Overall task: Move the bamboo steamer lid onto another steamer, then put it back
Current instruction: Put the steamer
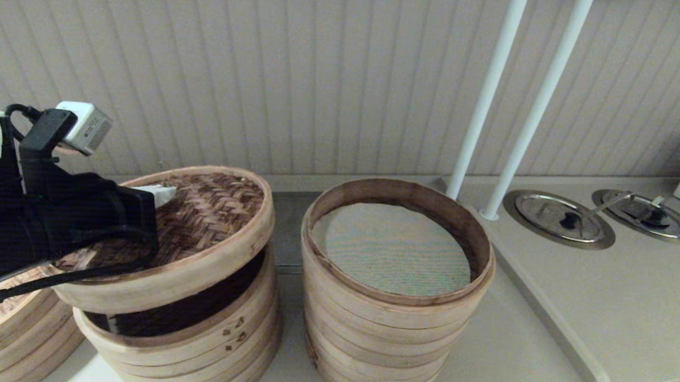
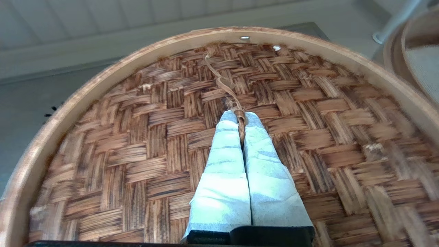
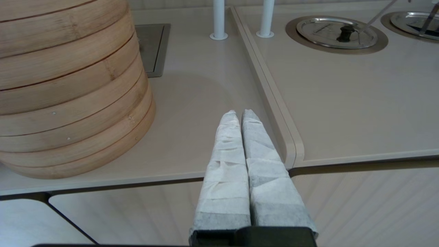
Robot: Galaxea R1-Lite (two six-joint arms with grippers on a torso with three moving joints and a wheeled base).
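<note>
far-left steamer [image 1: 13, 321]: we see only a slice at the edge of the head view, pale woven top, partly under the left arm.
left gripper [image 1: 167, 193]: we see it over the centre of the lid; in the left wrist view its white-wrapped fingers [image 2: 223, 161] are pressed together on the small twisted loop [image 2: 241, 118] at the lid's middle.
lid [image 1: 203, 231]: dark brown herringbone weave, pale band rim; we see it lifted and tilted, right side raised off the short steamer, dark gap showing under it. Left side hidden by the arm, so we cannot tell whether that edge touches the steamer.
short steamer [image 1: 199, 339]: right below the lid, dark specks on its side, dark inside.
tall steamer [image 1: 394, 328]: just beside the short one on its right, not touching as far as we see; open top, dark inner rim, grey-green mesh cloth [image 1: 394, 249] lying inside.
white poles [image 1: 524, 107]: two, standing behind and right of the tall steamer, slanting up out of frame.
counter [image 1: 568, 301]: beige, with a raised strip running toward us right of the tall steamer.
round metal covers [image 1: 559, 218]: two, set in the counter far right, well apart from the steamers.
right gripper [image 3: 240, 115]: we see it only in the right wrist view, fingers together on nothing, low by the counter's front edge, near the base of the tall steamer.
</note>
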